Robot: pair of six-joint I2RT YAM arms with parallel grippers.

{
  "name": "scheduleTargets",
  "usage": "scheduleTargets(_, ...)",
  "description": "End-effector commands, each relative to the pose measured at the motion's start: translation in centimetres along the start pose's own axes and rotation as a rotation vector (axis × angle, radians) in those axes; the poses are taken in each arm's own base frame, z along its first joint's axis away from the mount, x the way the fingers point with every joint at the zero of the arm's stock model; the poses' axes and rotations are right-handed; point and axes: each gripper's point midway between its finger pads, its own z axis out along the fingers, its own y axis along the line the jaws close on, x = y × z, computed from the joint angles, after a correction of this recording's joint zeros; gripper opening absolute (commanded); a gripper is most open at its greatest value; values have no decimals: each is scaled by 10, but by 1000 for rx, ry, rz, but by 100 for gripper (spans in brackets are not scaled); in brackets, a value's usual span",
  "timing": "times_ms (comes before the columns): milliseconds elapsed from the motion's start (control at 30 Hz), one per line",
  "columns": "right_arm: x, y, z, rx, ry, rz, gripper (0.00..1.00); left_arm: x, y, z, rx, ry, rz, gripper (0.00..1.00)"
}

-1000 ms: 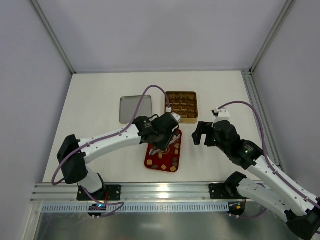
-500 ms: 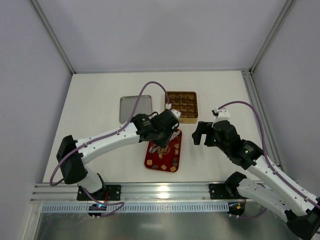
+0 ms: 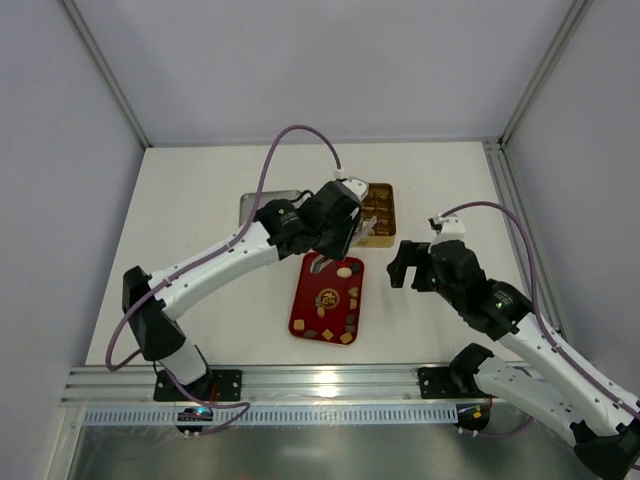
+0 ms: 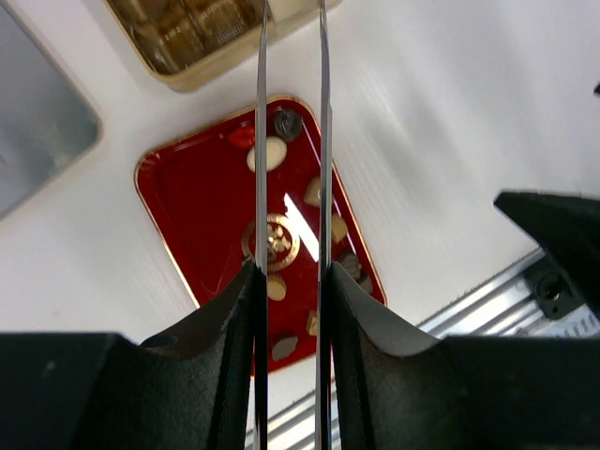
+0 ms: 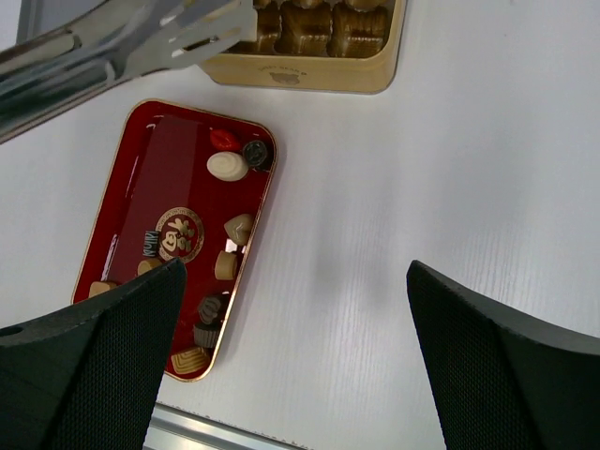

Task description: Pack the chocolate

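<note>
Several small chocolate pieces (image 5: 228, 166) in cream, tan and dark brown lie on the red tray (image 3: 308, 300), mostly along its right side (image 4: 336, 228). My left gripper (image 4: 291, 272) is shut on a pair of thin metal tongs (image 4: 260, 141). It hovers over the tray's far end (image 3: 340, 222). The tongs' tips (image 5: 220, 19) reach over the near left corner of the gold tin (image 5: 309, 70). Whether a piece sits between the tips I cannot tell. My right gripper (image 5: 295, 272) stands open and empty over bare table, right of the tray (image 3: 405, 265).
The gold tin (image 3: 380, 235), with gridded brown compartments that look empty, stands just beyond the tray. A flat silver lid (image 3: 255, 212) lies to its left, partly under my left arm. An aluminium rail (image 3: 320, 385) runs along the table's near edge.
My left arm has lifted off the red tray and swung away toward the gold tin, taking the tongs along. The right arm has stayed almost still.
</note>
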Motion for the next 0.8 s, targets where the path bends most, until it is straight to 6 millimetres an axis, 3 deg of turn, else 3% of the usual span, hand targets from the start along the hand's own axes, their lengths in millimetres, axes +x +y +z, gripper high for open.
scheduleTargets(0, -32, 2, -17, 0, -99, 19, 100, -49, 3, 3, 6, -107, -12, 31)
scheduleTargets(233, -46, -1, -31, 13, -136, 24, 100, -103, 11, 46, 14, -181, -36, 31)
scheduleTargets(267, -47, -1, -32, 13, -136, 24, 100, -104, 13, 60, 5, -174, -31, 31)
scheduleTargets(300, -47, -1, -33, 12, -138, 23, 100, -118, 12, 60, 12, -207, -36, 32)
scheduleTargets(367, -49, -1, -36, 14, -142, 23, 100, -120, 15, 81, 6, -191, -30, 32)
scheduleTargets(400, -48, -2, -37, 16, -141, 23, 100, -130, 14, 82, 10, -213, -30, 32)
scheduleTargets(467, -49, -3, -39, 16, -144, 24, 100, -130, 18, 102, -4, -196, -25, 32)
scheduleTargets(533, -50, -4, -41, 14, -150, 26, 100, -139, 20, 106, -4, -211, -29, 33)
scheduleTargets(767, -43, -7, -40, 24, -137, 16, 100, -138, 28, 137, -23, -190, -31, 33)
